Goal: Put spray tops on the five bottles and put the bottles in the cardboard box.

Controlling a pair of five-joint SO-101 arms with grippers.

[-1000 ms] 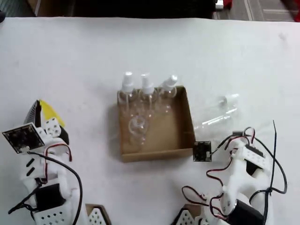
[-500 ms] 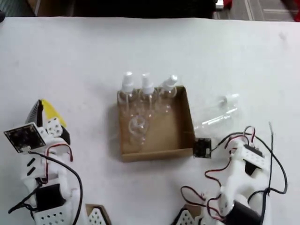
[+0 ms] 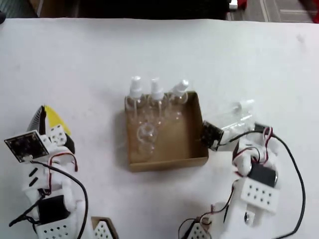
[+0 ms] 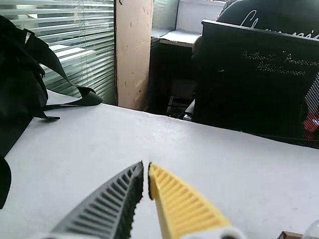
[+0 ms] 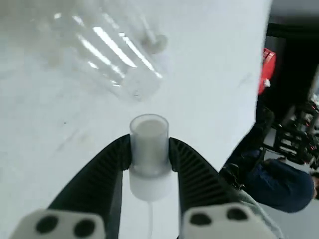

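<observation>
I find three topped bottles [image 3: 156, 93] standing in the cardboard box [image 3: 185, 140], a fourth bottle [image 3: 147, 134] there untopped, and the fifth bottle [image 3: 230, 121] lying beside the box. Right gripper [image 5: 149, 144] pinches a spray top [image 5: 148, 130]; left gripper [image 4: 146, 169] is pressed together, empty.

Four bottles [image 3: 149, 107] stand in the cardboard box [image 3: 185, 135], and a fifth bottle [image 3: 234, 117] lies on the table [image 3: 75, 64] just right of it.

**White table with a box and a loose bottle**

The table [image 3: 75, 59] has a plain white top. The box [image 3: 177, 142] sits flat near its middle. Seen from above, a clear bottle [image 3: 230, 125] lies on its side just right of the box, with a small white piece [image 3: 242, 104] close beside it. A black bag [image 4: 20, 94] rests on the top, its strap trailing across it.
</observation>
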